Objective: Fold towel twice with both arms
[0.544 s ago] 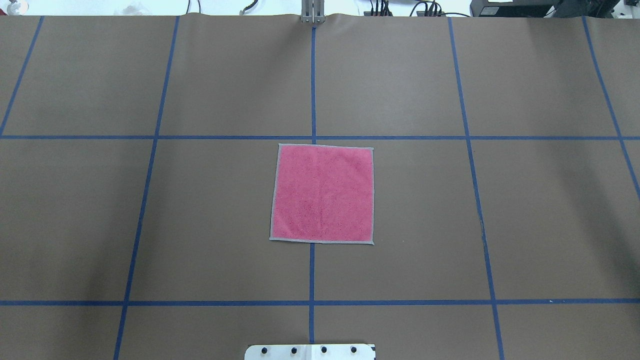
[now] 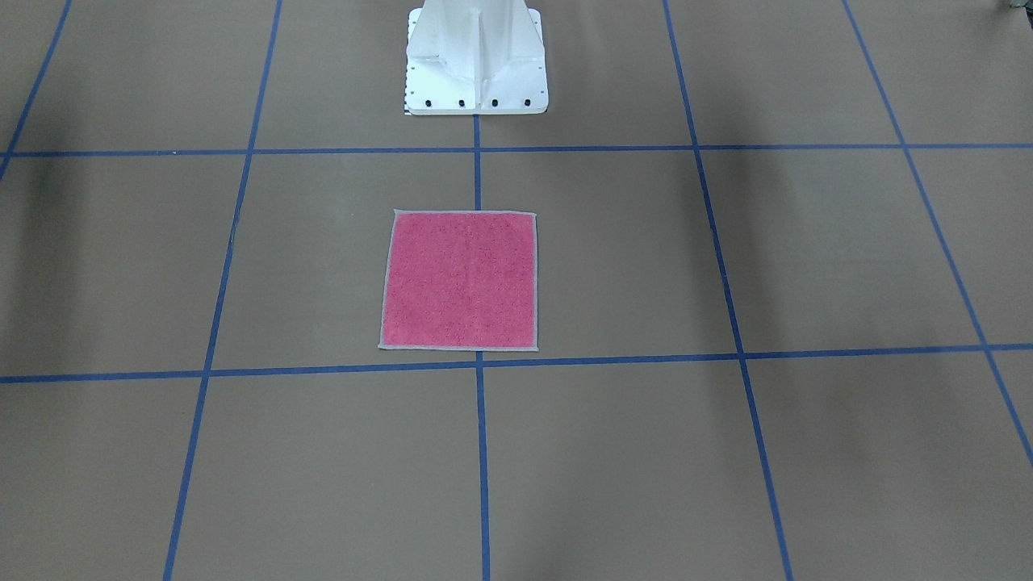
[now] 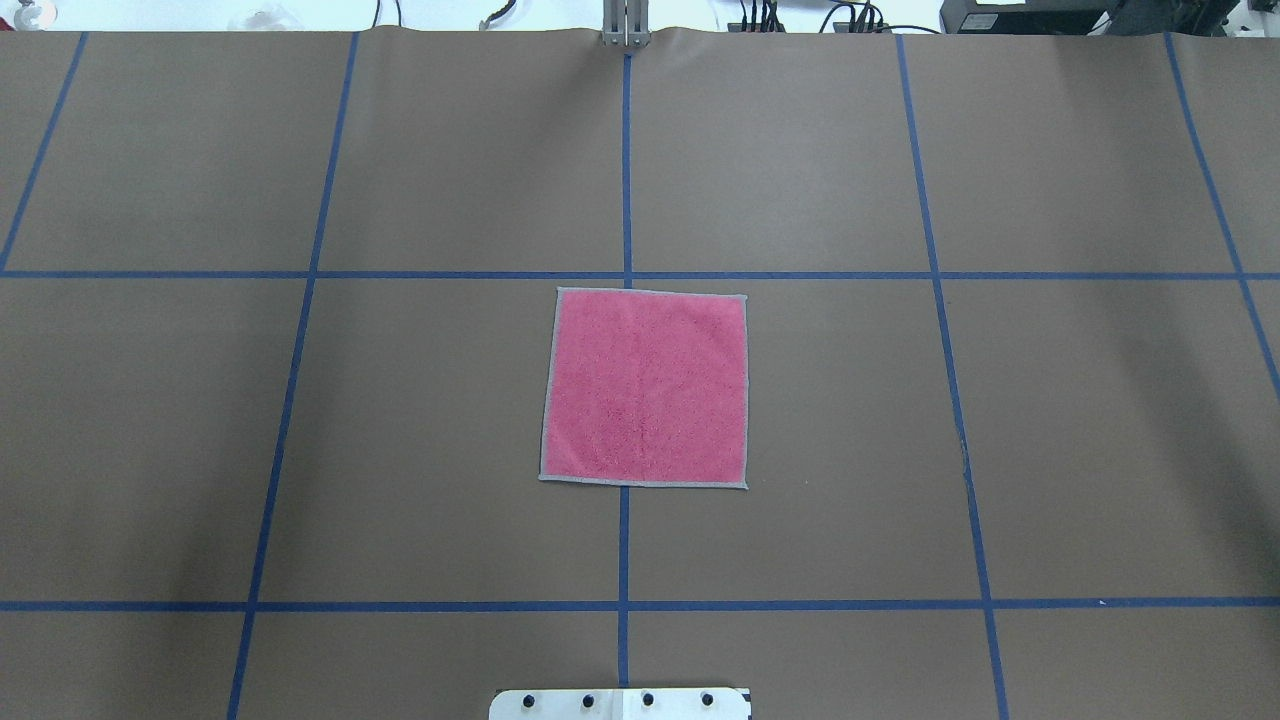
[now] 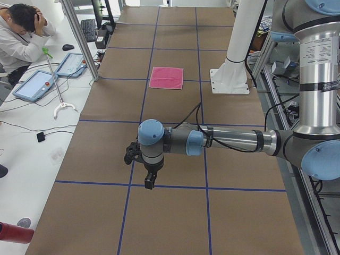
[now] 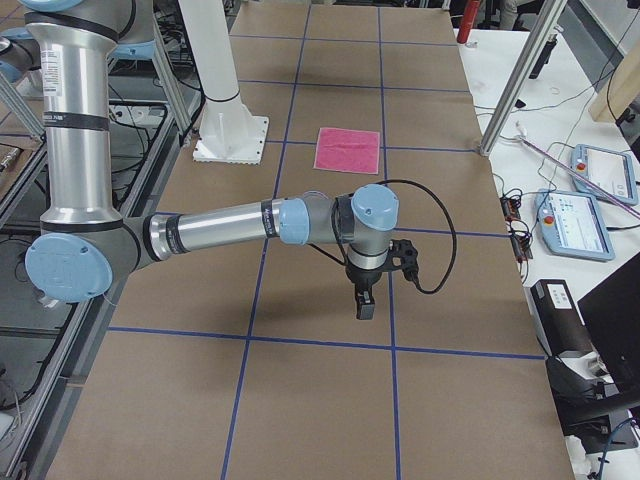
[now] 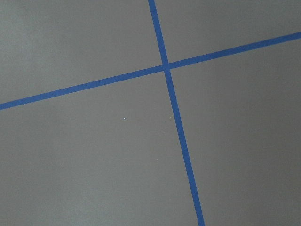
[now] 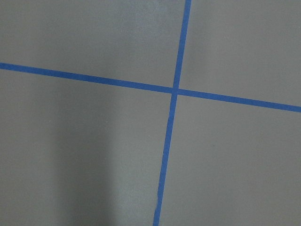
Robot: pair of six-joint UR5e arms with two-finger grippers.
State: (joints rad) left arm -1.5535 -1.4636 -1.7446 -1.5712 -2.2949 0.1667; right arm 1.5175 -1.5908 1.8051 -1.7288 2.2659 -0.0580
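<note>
My left gripper [image 4: 149, 181] hangs over the brown table [image 4: 244, 218], low and centre in the left side view; I cannot tell if its fingers are spread. The towel [image 3: 645, 388] lies flat, pink face up, mid-frame overhead, across the centre tape line [image 3: 623, 550]. My right gripper [image 5: 365, 305] hangs mid-frame in the right side view, its grip equally unclear.

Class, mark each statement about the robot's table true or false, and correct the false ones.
1. The small square pink terry towel lies flat, unfolded, on the brown table. True.
2. Its grey face is up. False: the pink face is up.
3. It covers part of a blue tape line. True.
4. An arm grips it. False: the silver-grey left arm and right arm hang over bare table, away from it.
</note>
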